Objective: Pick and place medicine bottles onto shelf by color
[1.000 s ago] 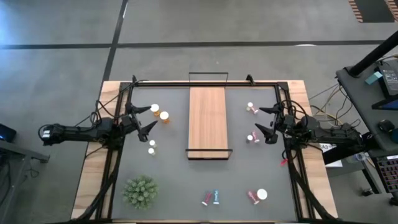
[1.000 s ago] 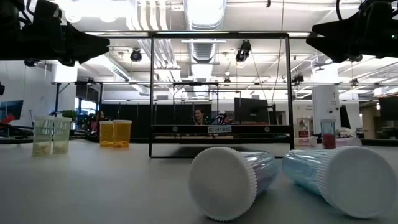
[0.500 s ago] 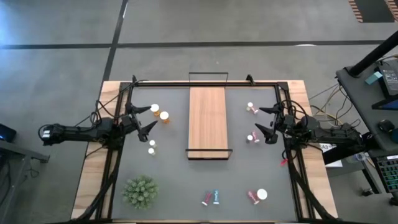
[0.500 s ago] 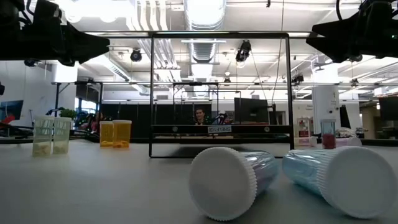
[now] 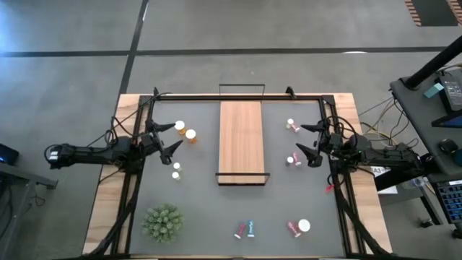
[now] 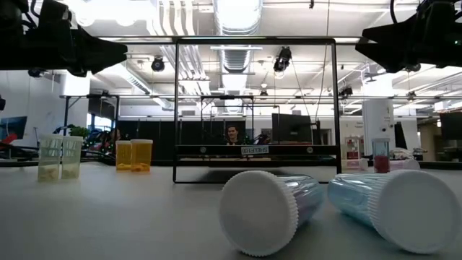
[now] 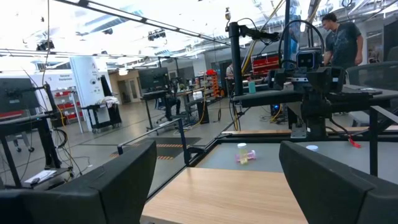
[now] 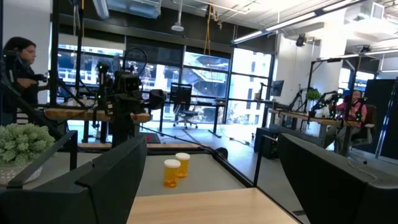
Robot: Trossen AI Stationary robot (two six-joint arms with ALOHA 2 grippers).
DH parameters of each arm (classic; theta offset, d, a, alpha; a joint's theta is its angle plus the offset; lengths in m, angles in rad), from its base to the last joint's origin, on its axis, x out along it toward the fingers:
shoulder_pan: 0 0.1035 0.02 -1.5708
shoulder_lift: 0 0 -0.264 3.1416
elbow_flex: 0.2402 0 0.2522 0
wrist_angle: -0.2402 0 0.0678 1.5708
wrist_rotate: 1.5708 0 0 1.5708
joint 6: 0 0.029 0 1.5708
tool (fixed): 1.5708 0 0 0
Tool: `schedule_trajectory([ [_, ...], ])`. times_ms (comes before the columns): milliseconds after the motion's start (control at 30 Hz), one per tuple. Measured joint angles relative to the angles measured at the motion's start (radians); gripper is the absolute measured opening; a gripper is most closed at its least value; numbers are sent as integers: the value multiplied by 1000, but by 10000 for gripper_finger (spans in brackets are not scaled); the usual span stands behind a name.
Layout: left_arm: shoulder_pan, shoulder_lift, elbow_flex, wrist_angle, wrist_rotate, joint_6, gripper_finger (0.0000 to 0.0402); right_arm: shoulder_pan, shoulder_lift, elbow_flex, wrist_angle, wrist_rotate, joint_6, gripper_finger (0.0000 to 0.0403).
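Note:
The light-wood shelf with black wire ends stands in the table's middle. Two orange bottles stand left of it, two small white ones nearer. Pink bottles lie right of it. More bottles lie near the front: pink and teal, pink and a wide white cap. My left gripper is open above the table, left of the shelf. My right gripper is open above the table, right of the shelf. Both are empty.
A green spiky plant stands at the front left. A black frame runs around the table's edges. In the low view two bottles lie close to the camera. People show in the room beyond the table.

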Motion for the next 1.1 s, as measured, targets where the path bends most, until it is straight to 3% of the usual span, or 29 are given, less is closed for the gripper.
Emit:
schedule_trajectory([
  [600,0,0,0,0,0,-3,322,0,0,0,0,0,0,350],
  [933,0,0,0,0,3,-380,322,0,0,0,0,0,0,350],
  [1100,0,0,0,0,3,-390,322,0,0,0,0,0,0,350],
])
